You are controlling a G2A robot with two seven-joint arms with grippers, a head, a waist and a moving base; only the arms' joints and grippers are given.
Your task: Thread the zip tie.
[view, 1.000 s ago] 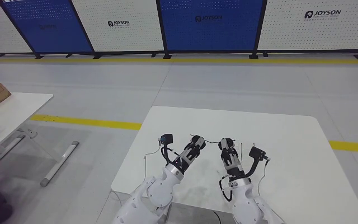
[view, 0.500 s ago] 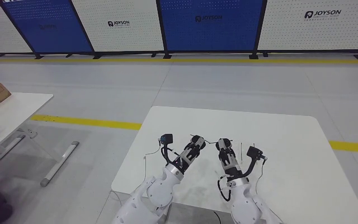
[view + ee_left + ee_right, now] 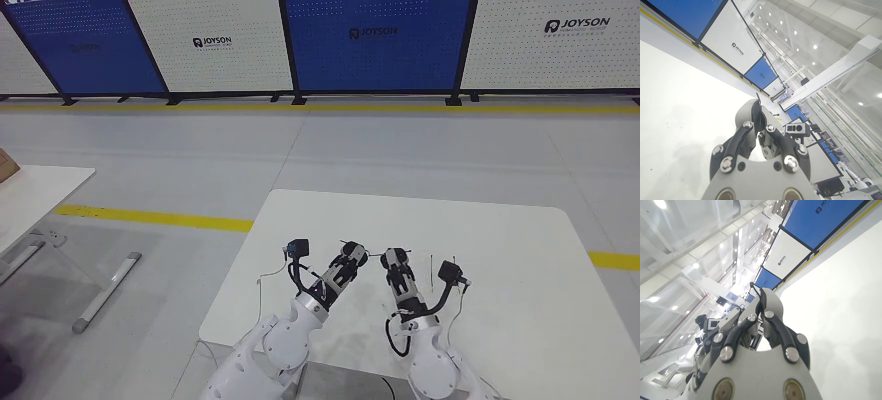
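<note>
2 grippers are hovering close together above the white table (image 3: 500, 260). The left gripper (image 3: 759, 108) is pinching 1 end of the black zip tie (image 3: 758, 98), jaws pressed together; the right gripper (image 3: 761, 296) is pinching the other end likewise.

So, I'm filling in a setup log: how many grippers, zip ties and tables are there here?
grippers: 2 (left gripper, right gripper)
zip ties: 3, 1 pinched by both, 2 lying on the work table
tables: 2 (work table, side table)
total: 7
</note>
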